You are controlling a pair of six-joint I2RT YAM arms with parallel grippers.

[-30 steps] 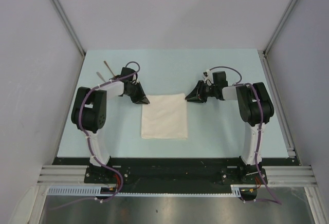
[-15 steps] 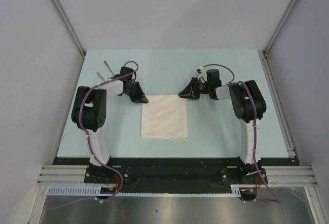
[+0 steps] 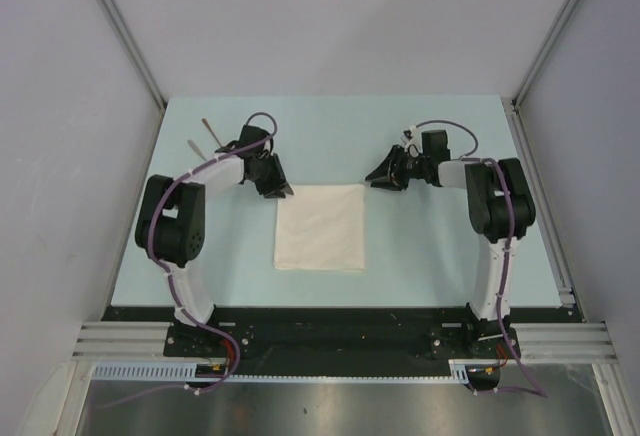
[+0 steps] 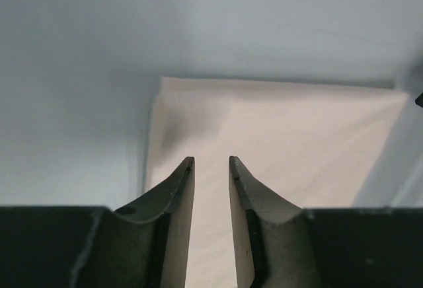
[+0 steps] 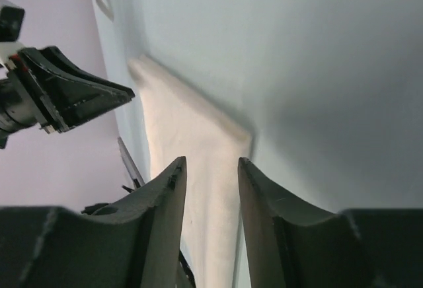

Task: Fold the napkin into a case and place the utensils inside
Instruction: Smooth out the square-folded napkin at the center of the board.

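The cream-white napkin (image 3: 319,227) lies flat on the pale blue table as a near-square folded sheet. My left gripper (image 3: 284,191) hovers just off its far left corner, open, with nothing between the fingers; in the left wrist view the napkin (image 4: 284,136) spreads out beyond the left gripper (image 4: 211,162). My right gripper (image 3: 374,178) stands a little off the far right corner, open and empty. The right wrist view has the right gripper (image 5: 210,162) above the napkin (image 5: 188,136), with the left gripper (image 5: 79,93) opposite. Two utensils (image 3: 205,139) lie at the far left.
The table (image 3: 430,246) ends at grey walls left, right and far. A metal rail (image 3: 545,206) runs along its right edge. Both arm bases stand at the near edge on a black bar (image 3: 330,336).
Both grippers have opened wider. The right gripper pulled back to the right, away from the napkin's far right corner. The left gripper shifted slightly off the far left corner. The napkin lies unchanged.
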